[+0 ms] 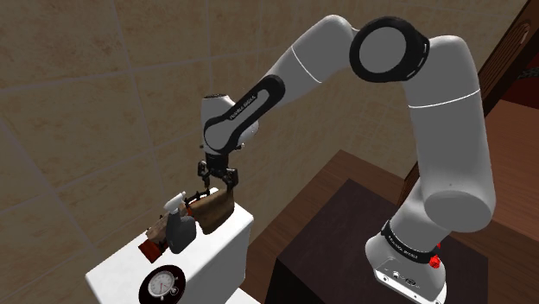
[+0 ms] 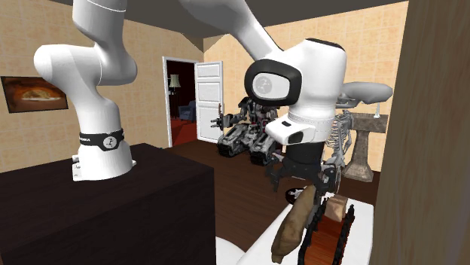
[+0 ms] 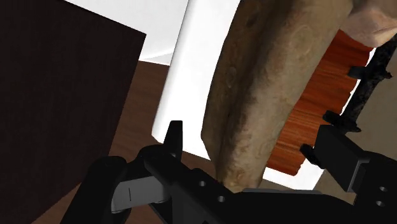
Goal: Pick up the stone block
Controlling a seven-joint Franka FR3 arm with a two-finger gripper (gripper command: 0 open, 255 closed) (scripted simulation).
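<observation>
The gripper (image 3: 254, 143) hangs with its jaws wide, straddling the block (image 3: 267, 89) without touching it. The block sits on the table (image 1: 231, 242), at the stand-side edge by a corner.

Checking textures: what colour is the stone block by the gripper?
The stone block is mottled tan-brown; the wrist view shows it best.

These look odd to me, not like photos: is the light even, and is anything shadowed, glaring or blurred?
Shoulder view: even light, soft shading on the arm, the stone block dark against the white table. Second exterior view: warm walls, a dim dark stand, nothing blurred. Wrist view: the table is flat bright white; the block looms large between the open fingers of the gripper.
</observation>
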